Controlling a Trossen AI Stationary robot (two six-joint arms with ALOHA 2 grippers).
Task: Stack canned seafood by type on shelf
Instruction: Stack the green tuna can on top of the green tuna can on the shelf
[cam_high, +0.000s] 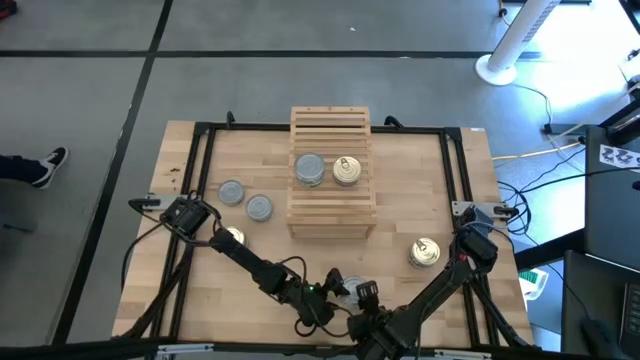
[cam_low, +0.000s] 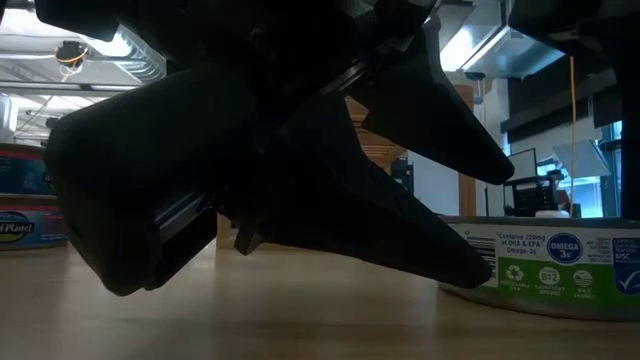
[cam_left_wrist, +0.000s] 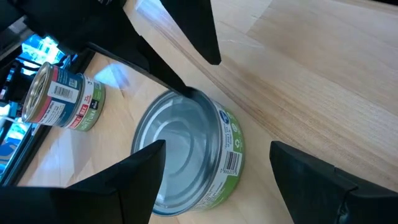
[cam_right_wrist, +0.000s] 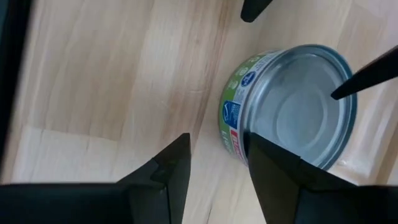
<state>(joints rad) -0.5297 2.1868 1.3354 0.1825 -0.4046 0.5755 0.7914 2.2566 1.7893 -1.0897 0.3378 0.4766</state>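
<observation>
Landmark = shelf (cam_high: 331, 172), slatted wooden rack at rear-centre of bench (cam_high: 420, 190).

Left of shelf, on bench: two grey-top cans side by side, the outer grey can (cam_high: 231, 192) and the inner grey can (cam_high: 259, 207) just beside it, both near shelf's left edge. Further toward front-left of shelf: a gold-top can (cam_high: 233, 237), partly under left arm.

On shelf: a grey-top stack (cam_high: 310, 169) w/ a gold-top stack (cam_high: 346, 170) just right of it, close together, approx mid-shelf. How many tins are in each is hard to tell from above.

Front of shelf, near bench's front edge: a green-label grey can (cam_left_wrist: 186, 152), upright on bench, between both claws. Left claw (cam_left_wrist: 217, 180) hovers over it, fingers spread wide, released, straddling the can w/o visibly touching. Right claw (cam_right_wrist: 214, 177) sits just beside the same can, fingers part-way apart w/ nothing between them, not grasping. Low view mostly blocked by dark claw bodies; green-label can's side shows at its right.

Right-front of shelf: a lone gold can (cam_high: 424, 252), well apart from shelf, near right arm's base.
</observation>
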